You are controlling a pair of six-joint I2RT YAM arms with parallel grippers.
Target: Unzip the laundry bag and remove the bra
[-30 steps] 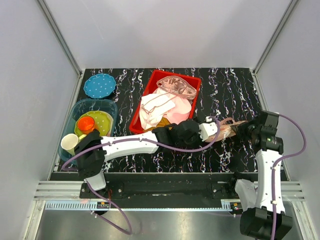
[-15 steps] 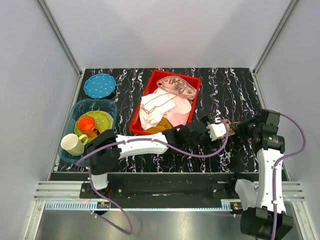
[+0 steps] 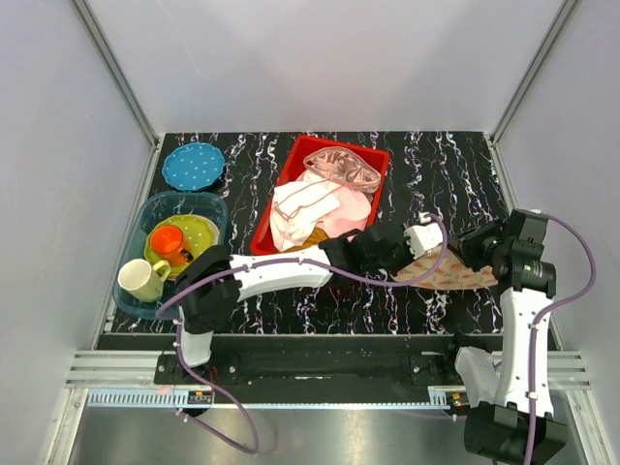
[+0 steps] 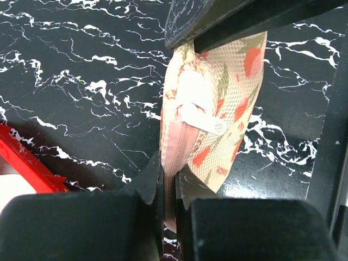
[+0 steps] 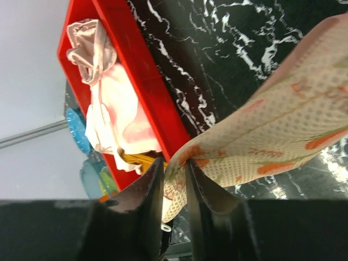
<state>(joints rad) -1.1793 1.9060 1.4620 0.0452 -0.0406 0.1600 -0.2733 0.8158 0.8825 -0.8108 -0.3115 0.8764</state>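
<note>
The laundry bag (image 3: 448, 274), peach mesh with red flowers, hangs spread above the black marbled table between the two grippers. My left gripper (image 3: 415, 260) is shut on the bag's pink zipper edge (image 4: 169, 163); in the left wrist view its fingers (image 4: 152, 185) pinch that edge, and the white zipper pull (image 4: 202, 119) lies just beyond them. My right gripper (image 3: 481, 254) stands at the bag's other end. In the right wrist view its jaws (image 5: 175, 168) are parted, with a fold of the bag (image 5: 283, 130) lying loosely between them. The bra lies in the red bin.
A red bin (image 3: 281, 189) with white, pale-pink and glossy pink garments stands behind the left arm. At the far left is a blue tub (image 3: 155, 208) holding a green plate, an orange cup and a cream mug (image 3: 140, 279). A blue dotted plate (image 3: 193, 166) lies behind the tub.
My left gripper has reached right and shut on the bag's zipper edge. The right jaws have parted. The bag, bunched up at the right gripper before, now hangs spread above the table.
</note>
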